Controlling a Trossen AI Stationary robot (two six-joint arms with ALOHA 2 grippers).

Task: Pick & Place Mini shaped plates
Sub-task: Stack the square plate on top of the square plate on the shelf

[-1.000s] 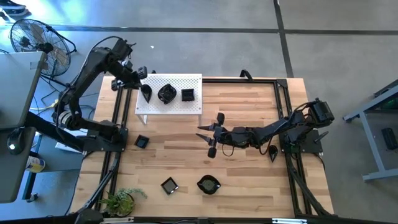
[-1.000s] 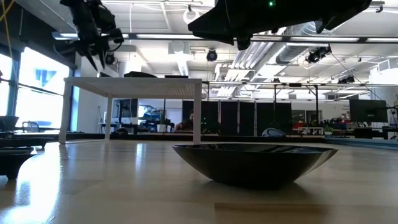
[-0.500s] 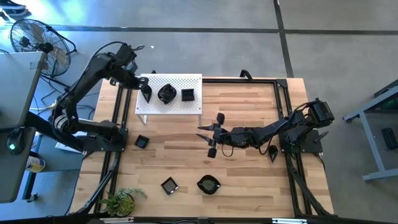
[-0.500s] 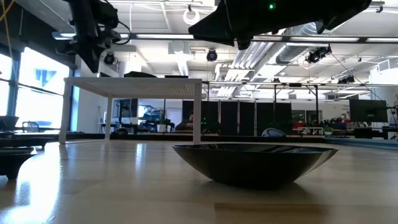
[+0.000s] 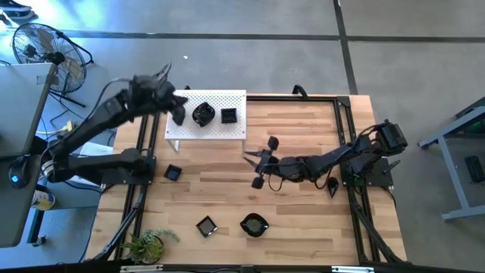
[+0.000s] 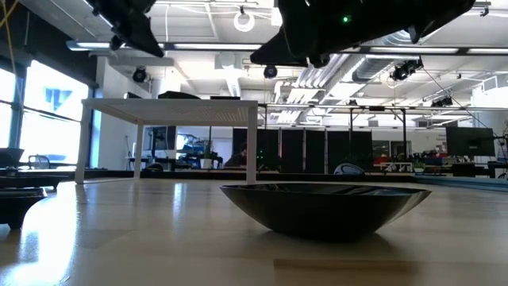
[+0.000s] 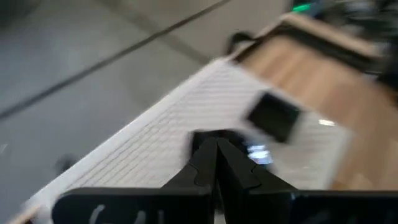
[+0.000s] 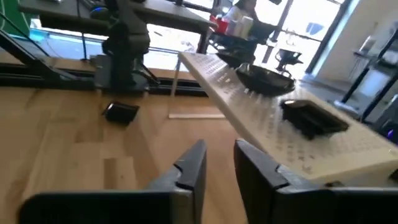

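Three mini shaped plates, glossy black, sit on the white perforated board: a teardrop one, a wavy round one and a square one. My left gripper hovers shut above the board's left end, nothing between its fingers. My right gripper hangs over the table's middle, pointing toward the board, open with a narrow bare gap. More plates rest on the wood: two square ones, a round one and a teardrop one.
The board stands on thin legs at the table's far left. A black frame runs along the table's edges. A small plant sits at the near left corner. Bare wood lies between the board and the near plates.
My left gripper has shut on nothing, risen above the board and swung a little toward the table's right over the board's left end. My right gripper has barely moved, but its fingers have come closer together. No plate has moved.
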